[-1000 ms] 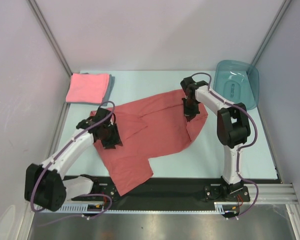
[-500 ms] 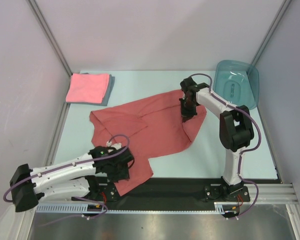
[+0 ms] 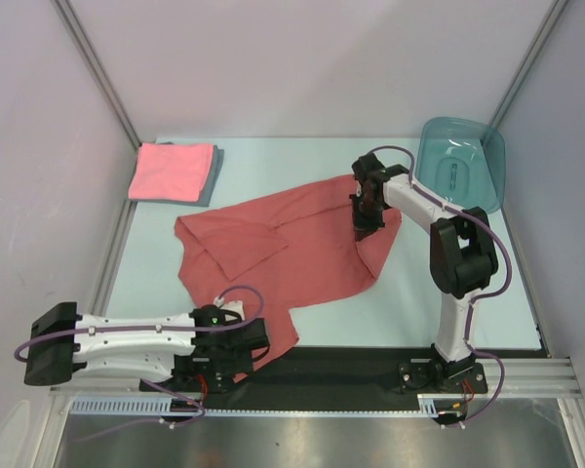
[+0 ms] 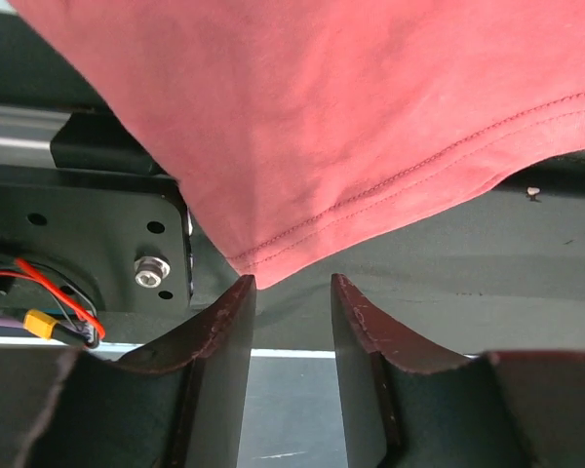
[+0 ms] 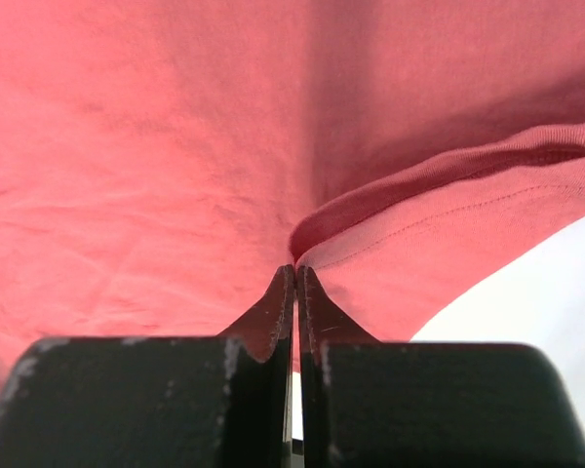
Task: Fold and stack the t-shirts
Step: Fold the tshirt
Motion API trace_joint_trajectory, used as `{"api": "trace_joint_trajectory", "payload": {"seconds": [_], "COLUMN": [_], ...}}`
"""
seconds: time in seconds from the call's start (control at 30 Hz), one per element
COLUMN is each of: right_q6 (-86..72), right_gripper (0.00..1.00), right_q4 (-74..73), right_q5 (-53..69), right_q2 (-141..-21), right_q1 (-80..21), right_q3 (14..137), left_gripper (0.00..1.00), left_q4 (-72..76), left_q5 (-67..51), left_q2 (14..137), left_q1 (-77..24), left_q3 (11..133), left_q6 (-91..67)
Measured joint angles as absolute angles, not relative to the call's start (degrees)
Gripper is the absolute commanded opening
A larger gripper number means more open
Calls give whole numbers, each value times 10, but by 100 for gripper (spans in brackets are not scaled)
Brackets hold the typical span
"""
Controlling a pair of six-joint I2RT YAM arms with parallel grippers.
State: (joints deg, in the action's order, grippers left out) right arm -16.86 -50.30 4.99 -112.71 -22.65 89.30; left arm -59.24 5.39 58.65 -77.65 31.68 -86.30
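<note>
Across the tabletop (image 3: 448, 292) lies the brick-red t-shirt (image 3: 302, 244), partly folded, its near hem corner spilling over the front edge. The pink t-shirt (image 3: 171, 171) sits folded on the grey-blue t-shirt (image 3: 215, 164), far left (the stack begun). The right fingers (image 5: 273, 312) pinch a ridge of red cloth, likely anchoring it. The left fingers (image 4: 219, 322) stand part-way apart before the hem corner, holding nothing, seemingly lining up.

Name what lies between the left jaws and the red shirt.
Nothing: the left wrist view shows the hem of the red shirt right at the left gripper, jaws open.
</note>
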Motion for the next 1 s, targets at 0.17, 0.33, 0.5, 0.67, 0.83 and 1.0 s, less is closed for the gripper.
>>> {"api": "trace_joint_trajectory", "payload": {"seconds": [0.17,0.33,0.5,0.67,0.83,1.0], "right_q6": [-169,-169,-168,-168,-168,-168], "right_gripper": [0,0,0,0,0,0], "right_q4": [-502,-501,-501,-501,-501,-502], "right_q5": [50,50,49,48,48,48], "right_q2": [-1123,-1121,-1117,-1111,-1110,-1110], "right_q1": [-229,-230,-230,-230,-231,-234], "right_q3": [881,881,881,881,881,881], "left_gripper": [40,42,40,30,14,2], "left_q4": [-590,-588,-587,-590,-594,-596], "left_q5": [47,38,40,43,46,58], "left_q2": [553,557,561,545,540,538], "left_q1": [-780,-780,-780,-780,-780,-781], "left_q3": [287,268,269,262,260,263], "left_q6": [-897,-914,-921,-931,-933,-935]}}
